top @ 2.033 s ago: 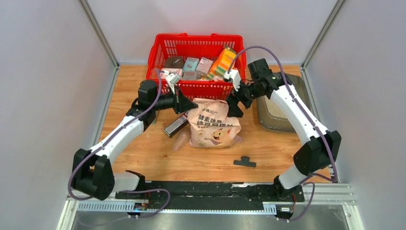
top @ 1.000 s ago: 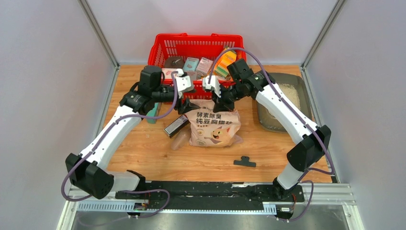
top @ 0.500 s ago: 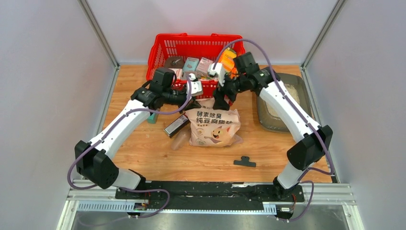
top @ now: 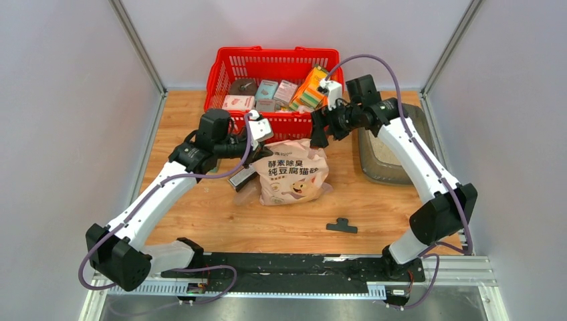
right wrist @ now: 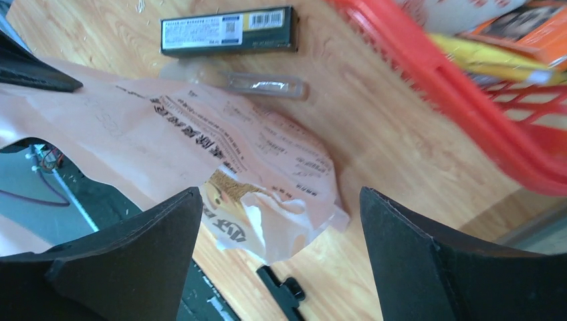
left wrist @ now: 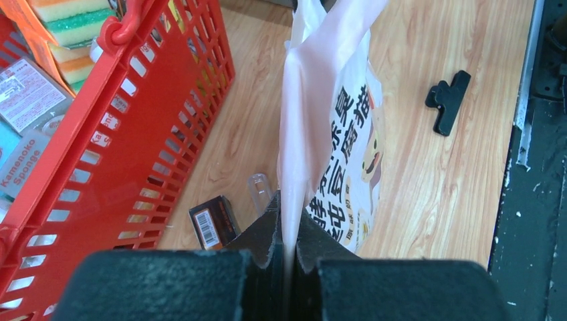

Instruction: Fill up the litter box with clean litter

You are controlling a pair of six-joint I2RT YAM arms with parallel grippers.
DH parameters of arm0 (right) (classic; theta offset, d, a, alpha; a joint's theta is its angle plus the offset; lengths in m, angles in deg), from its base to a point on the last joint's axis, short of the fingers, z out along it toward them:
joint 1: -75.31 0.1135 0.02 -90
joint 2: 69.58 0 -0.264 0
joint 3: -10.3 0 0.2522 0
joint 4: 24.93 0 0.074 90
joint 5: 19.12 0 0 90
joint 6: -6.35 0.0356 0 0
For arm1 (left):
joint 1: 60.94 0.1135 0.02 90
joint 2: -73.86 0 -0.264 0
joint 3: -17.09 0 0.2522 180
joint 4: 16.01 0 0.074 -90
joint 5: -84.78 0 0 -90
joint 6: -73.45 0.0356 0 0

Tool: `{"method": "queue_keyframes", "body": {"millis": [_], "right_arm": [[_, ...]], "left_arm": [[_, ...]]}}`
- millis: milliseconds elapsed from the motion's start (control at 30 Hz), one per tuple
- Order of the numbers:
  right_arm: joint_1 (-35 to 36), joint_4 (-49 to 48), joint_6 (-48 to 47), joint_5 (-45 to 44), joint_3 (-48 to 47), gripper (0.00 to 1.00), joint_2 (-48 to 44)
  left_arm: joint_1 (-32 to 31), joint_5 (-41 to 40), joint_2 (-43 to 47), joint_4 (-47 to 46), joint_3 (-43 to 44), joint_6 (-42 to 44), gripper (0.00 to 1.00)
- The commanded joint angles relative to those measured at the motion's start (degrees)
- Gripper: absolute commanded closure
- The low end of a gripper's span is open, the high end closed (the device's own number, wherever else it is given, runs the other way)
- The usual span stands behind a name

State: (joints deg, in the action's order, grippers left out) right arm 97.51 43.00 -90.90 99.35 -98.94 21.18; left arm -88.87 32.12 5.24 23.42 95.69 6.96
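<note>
The pinkish litter bag (top: 294, 175) with a cartoon cat stands on the wooden table in front of the basket. My left gripper (top: 262, 146) is shut on the bag's top left edge; in the left wrist view the thin pink film (left wrist: 301, 120) runs down between the closed jaws of the left gripper (left wrist: 289, 224). My right gripper (top: 319, 134) hangs open just above the bag's top right corner, holding nothing; the right gripper (right wrist: 281, 194) looks down on the bag (right wrist: 220, 147). The grey litter box (top: 378, 177) lies at the right, partly under my right arm, with some clean litter (top: 380, 148) showing inside.
A red mesh basket (top: 267, 67) with sponges and boxes stands behind the bag. A black box (top: 242, 177) and a clear scoop (top: 249, 194) lie left of the bag. A black clip (top: 342, 226) lies near the front. Grey walls close in both sides.
The left gripper has shut on the bag's top edge. The right gripper is open as before and a little higher. The bag leans a little leftward.
</note>
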Motion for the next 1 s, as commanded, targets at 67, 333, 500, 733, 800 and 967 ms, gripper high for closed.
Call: {"method": "queue_keyframes", "body": {"millis": [67,333,500,733,800,967], "right_arm": [[2.85,0.58,4.52,-1.92,1.52,0.08,-0.59],[4.78,1.46,6.89,-4.30,6.80,0.08,-1.02],[4.87,1.90,8.22,-4.65,8.55,0.08,-3.22],[5.66,0.59,15.22,-14.28,9.01,0.07,-1.12],[6.37,0.67,17.26,-17.91,7.51,0.06,0.89],[6.55,4.09,14.74,-30.99,1.18,0.05,2.85]], "left_arm": [[0.32,0.89,3.14,-9.32,1.26,-3.64,1.00],[0.32,0.36,4.20,-9.76,0.29,-4.79,1.00],[0.32,-0.25,4.72,-9.59,-0.59,-4.61,1.00],[0.32,-0.08,4.90,-11.17,-0.15,-6.37,1.00],[0.32,-0.08,4.90,-11.78,0.02,-6.54,1.00],[0.32,-1.13,5.51,-12.31,0.03,-5.49,1.00]]}}
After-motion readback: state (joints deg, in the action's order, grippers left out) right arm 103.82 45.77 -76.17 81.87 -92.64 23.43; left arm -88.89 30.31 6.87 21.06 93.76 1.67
